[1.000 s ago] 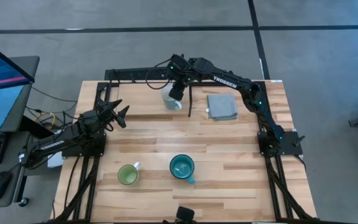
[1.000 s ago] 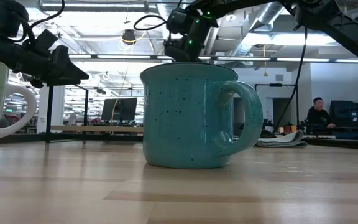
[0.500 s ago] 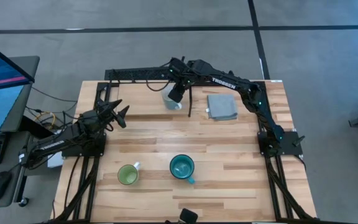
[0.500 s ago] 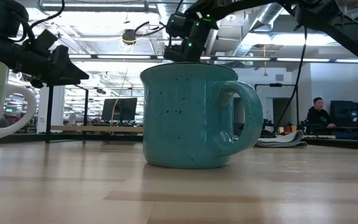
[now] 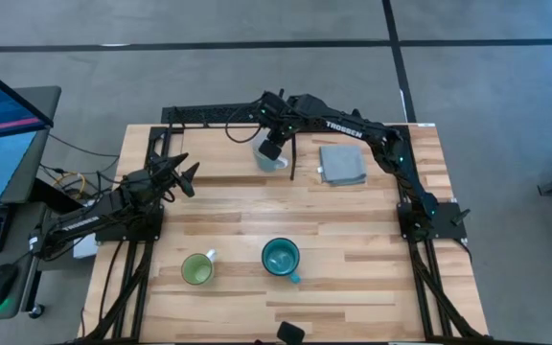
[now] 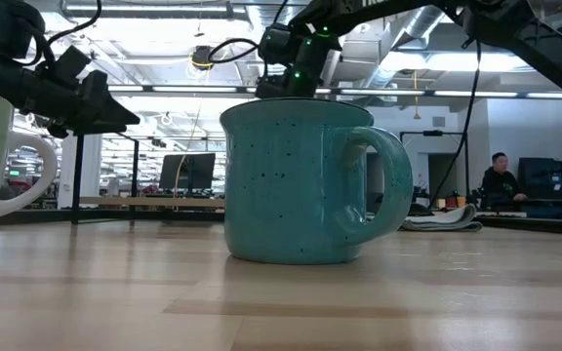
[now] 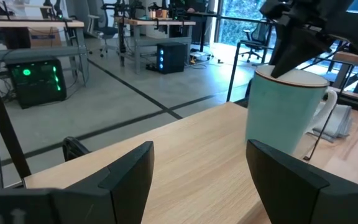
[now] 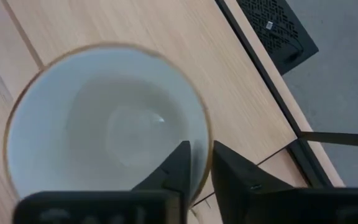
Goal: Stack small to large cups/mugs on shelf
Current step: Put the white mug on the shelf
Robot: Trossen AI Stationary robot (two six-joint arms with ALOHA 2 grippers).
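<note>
High view, reading left to right: the left gripper (image 5: pixel 186 176) hovers over the desk's (image 5: pixel 353 230) left side, jaws spread apart and empty, and it hasn't budged from a second ago. Three mugs in play, one of each colour. The light green mug (image 5: pixel 196 269) sits on the desk near the front, left of centre. Just beside it, to its right, stands the teal mug (image 5: pixel 281 258), apart from the green one; low down it fills the middle of the view, handle to the right. Neither has shifted.

Up at the back, on the desk (image 5: pixel 218 153), the white mug (image 5: pixel 268 159) stands upright, and the right gripper (image 5: pixel 273 149) is right over it. The wrist camera shows the jaws clamped on the rim, one finger (image 8: pixel 174 167) inside the mug, the other outside the wall. Compared with a second ago, the arm's wrist has dropped slightly, while the mug is in much the same spot.

One folded grey cloth (image 5: pixel 342 163) lies to the right of the white mug, unmoved.
</note>
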